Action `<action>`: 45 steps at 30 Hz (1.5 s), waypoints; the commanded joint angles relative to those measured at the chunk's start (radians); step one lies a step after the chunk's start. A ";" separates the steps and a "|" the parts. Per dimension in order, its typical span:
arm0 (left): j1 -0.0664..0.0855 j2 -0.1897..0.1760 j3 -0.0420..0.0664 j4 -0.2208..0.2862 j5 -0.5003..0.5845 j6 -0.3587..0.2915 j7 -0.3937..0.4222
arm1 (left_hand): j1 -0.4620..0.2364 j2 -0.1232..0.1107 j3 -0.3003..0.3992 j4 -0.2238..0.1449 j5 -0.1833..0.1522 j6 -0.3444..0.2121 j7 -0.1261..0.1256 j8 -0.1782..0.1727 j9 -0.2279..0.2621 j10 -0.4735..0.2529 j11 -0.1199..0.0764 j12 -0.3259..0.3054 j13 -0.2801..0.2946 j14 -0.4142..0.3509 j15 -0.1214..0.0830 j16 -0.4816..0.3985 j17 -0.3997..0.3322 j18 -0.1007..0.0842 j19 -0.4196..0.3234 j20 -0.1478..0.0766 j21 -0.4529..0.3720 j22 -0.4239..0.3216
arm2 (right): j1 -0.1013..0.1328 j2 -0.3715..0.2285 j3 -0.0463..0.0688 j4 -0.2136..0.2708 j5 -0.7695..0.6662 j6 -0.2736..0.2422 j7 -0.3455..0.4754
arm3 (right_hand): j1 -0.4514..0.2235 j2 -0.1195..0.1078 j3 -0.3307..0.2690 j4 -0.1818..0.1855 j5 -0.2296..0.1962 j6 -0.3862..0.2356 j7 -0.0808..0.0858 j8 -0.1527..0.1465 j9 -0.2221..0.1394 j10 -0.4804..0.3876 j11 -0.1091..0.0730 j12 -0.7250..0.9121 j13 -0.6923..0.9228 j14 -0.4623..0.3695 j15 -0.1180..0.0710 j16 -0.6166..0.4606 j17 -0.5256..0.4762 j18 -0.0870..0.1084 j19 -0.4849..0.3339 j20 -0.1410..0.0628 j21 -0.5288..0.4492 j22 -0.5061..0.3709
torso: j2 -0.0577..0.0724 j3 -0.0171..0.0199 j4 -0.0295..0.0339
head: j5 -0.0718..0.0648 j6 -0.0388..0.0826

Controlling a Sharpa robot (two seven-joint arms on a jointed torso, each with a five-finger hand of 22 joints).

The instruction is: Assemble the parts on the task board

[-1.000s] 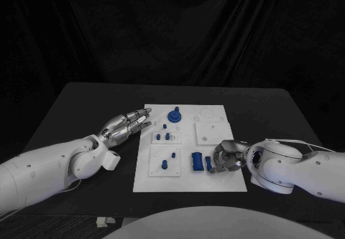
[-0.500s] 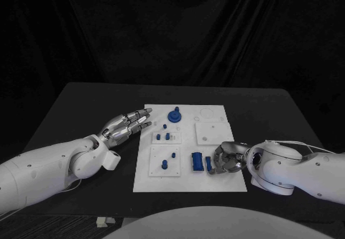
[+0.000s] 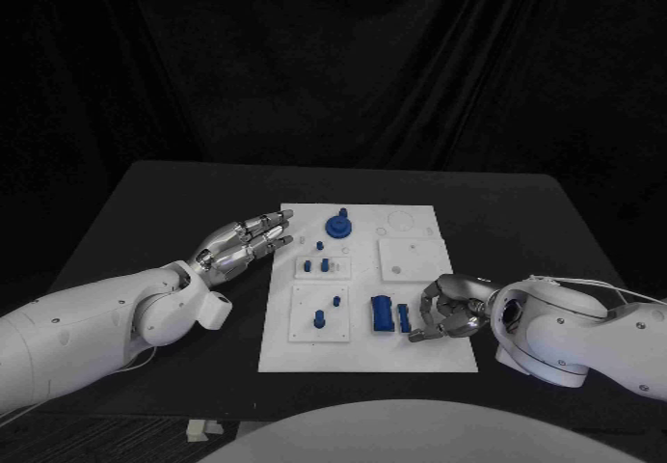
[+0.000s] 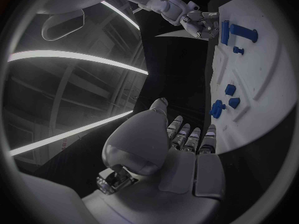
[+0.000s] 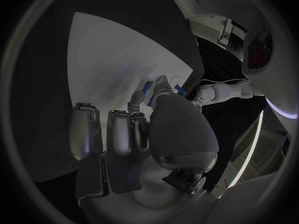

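Observation:
The white task board lies mid-table. Near its front right corner stand a blue block and, just right of it, a slim blue part. My right hand reaches in from the right with curled fingers; thumb and a fingertip hover near the slim blue part, not holding it. My left hand hovers flat by the board's left edge, fingers stretched and apart, holding nothing. The left wrist view shows that hand, the board and my right hand at the block.
A blue round knob part stands at the board's far edge. Small blue pegs and further pegs stand in the left column. A white square plate lies on the board's right half. Black table surrounds the board.
My right arm and hand have risen slightly, while the slim blue part stays where it was. The left hand has not moved.

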 commanded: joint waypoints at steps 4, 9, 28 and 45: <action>-0.001 -0.009 0.001 0.014 0.005 -0.007 0.026 | -0.007 -0.003 0.002 -0.004 0.002 0.033 0.018 0.014 0.005 0.006 -0.001 0.004 0.002 0.000 0.004 -0.004 -0.001 0.018 -0.002 0.005 0.006 -0.001 | 0.050 -0.026 0.002 0.004 0.130 -0.200 0.129 | -0.158 0.038 0.012 0.005 0.000 0.014 -0.003 -0.001 0.017 0.106 -0.010 0.003 0.263 0.075 -0.009 0.005 0.097 0.001 0.039 -0.008 0.014 0.211 | -0.025 -0.0004 -0.0087 | -0.002 0.000; -0.001 -0.009 0.001 0.020 0.005 -0.030 0.057 | -0.039 -0.005 -0.017 0.030 -0.011 0.042 0.001 0.014 0.003 0.010 -0.005 0.009 0.002 0.000 -0.006 -0.004 -0.001 0.019 -0.005 -0.005 0.004 -0.005 | 0.071 -0.034 0.002 -0.018 0.234 -0.356 0.271 | -0.300 0.174 -0.027 0.002 0.135 0.008 -0.001 -0.015 0.028 0.106 -0.009 0.003 0.263 0.062 -0.008 -0.024 0.036 0.012 0.016 -0.007 -0.036 0.195 | -0.040 0.0002 -0.0154 | 0.002 0.000; -0.002 -0.003 0.001 0.030 0.005 -0.197 0.255 | 0.012 -0.050 -0.021 0.077 0.081 0.207 -0.012 0.023 0.013 0.129 -0.047 0.116 0.018 0.008 -0.060 0.000 0.002 0.017 0.003 -0.062 0.011 -0.002 | -0.004 0.015 0.001 -0.162 0.682 -0.291 0.920 | -0.171 0.357 -0.282 -0.001 0.087 -0.372 0.033 -0.759 -0.737 -1.177 0.225 -1.362 -1.079 -1.024 0.347 -1.388 -1.232 0.054 -1.285 0.265 -1.359 -1.052 | -0.049 0.0003 -0.0321 | 0.014 0.000; -0.001 0.001 0.005 0.027 0.005 -0.230 0.075 | -0.591 -0.132 0.006 -0.019 -0.202 -0.024 -0.127 -0.074 -0.037 0.032 -0.139 -0.023 -0.021 0.000 -0.143 -0.004 -0.001 -0.049 -0.026 -0.159 -0.015 -0.032 | -0.048 0.051 0.008 -0.201 0.698 -0.270 0.960 | -0.791 0.201 -0.023 -0.187 -0.053 -0.710 0.007 -0.895 -0.948 -1.465 0.064 -1.568 -1.308 -1.466 0.119 -1.499 -1.307 -0.039 -1.465 0.080 -1.391 -1.308 | -0.050 0.0020 -0.0341 | 0.021 0.008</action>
